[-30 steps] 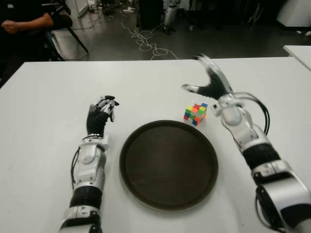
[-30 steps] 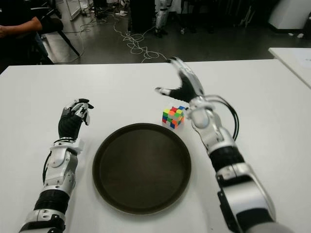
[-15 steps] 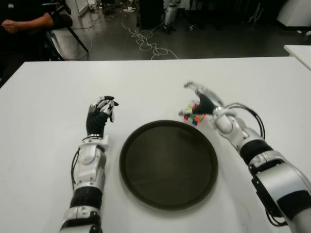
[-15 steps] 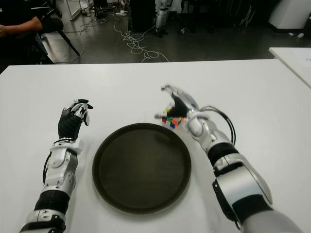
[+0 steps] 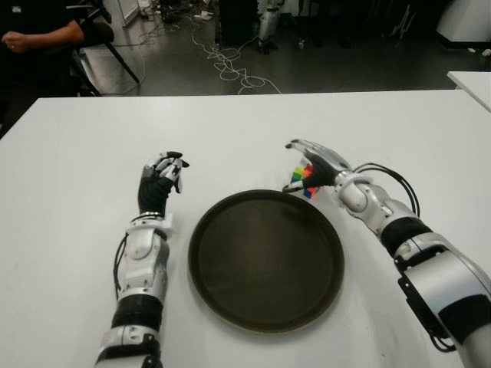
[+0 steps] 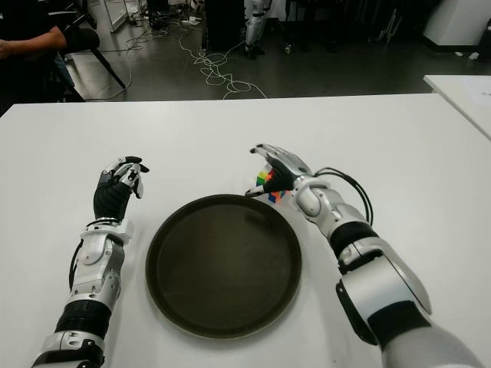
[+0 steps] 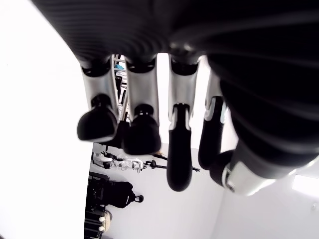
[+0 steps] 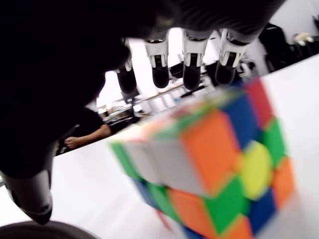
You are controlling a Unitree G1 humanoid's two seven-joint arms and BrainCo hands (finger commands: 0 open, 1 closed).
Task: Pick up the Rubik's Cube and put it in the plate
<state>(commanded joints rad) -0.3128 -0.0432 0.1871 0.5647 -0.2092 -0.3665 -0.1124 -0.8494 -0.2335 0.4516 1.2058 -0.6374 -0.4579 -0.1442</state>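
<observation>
The Rubik's Cube (image 5: pixel 301 175) stands on the white table (image 5: pixel 230 138) just past the far right rim of the dark round plate (image 5: pixel 265 261). My right hand (image 5: pixel 313 163) is cupped low over the cube, covering most of it. In the right wrist view the cube (image 8: pixel 214 169) fills the space under the palm, the fingers (image 8: pixel 192 69) reach straight out past it and the thumb (image 8: pixel 30 196) stands off to its side. The fingers are not closed on it. My left hand (image 5: pixel 158 184) shows left of the plate, its fingers (image 7: pixel 142 134) curled and holding nothing.
A person's arm (image 5: pixel 46 34) and a chair show beyond the table's far left corner. Cables (image 5: pixel 230 65) lie on the floor behind the table. A second white table edge (image 5: pixel 472 80) is at the far right.
My right hand has come down from above and behind the cube and now arches low over it, hiding most of it. The cube, plate and left hand have not moved.
</observation>
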